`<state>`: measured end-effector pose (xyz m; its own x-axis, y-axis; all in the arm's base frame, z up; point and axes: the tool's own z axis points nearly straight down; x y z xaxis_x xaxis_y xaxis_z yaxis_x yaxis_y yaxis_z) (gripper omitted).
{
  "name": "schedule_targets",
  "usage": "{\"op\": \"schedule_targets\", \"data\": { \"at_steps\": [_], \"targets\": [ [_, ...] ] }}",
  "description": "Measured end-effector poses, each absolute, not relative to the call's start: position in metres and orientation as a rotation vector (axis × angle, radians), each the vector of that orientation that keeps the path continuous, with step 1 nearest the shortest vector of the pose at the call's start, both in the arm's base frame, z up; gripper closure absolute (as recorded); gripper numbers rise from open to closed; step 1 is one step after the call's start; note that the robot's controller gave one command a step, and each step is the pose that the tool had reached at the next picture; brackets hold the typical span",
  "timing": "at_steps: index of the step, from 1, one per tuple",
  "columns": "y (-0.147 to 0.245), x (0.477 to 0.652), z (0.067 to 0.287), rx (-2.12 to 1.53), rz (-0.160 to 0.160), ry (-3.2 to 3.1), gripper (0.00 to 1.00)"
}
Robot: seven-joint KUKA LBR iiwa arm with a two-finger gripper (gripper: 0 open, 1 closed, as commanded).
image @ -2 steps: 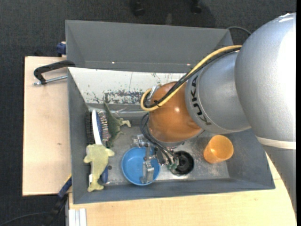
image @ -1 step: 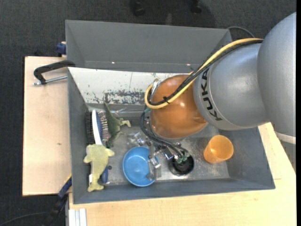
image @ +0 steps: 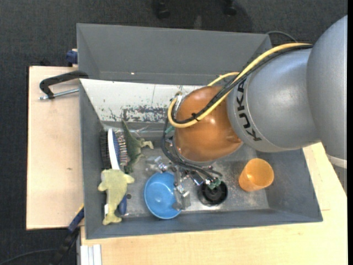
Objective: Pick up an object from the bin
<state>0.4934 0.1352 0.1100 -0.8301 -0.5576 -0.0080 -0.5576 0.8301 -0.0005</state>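
Blue bowl [image: 161, 196] beside the jaws

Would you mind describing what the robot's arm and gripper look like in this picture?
The arm is made of thick, rounded silver-grey links, with KUKA in black letters. An orange domed cover sits at the wrist. A yellow cable runs along the arm and loops over the cover. The gripper below is small bare metal with dark wiring.

The arm [image: 298, 104] runs off the right edge. Its orange cover [image: 204, 128] hides the middle of the bin's [image: 165, 48] floor.
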Motion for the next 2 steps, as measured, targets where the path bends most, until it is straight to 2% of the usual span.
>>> {"op": "schedule_targets", "data": {
  "at_steps": [1,2],
  "targets": [
    [0.1434,0.4949,0.0697,-1.447,0.003,2.789,0.00],
    [0.1447,0.4953,0.0703,-1.444,0.002,2.789,0.00]
  ]
}}
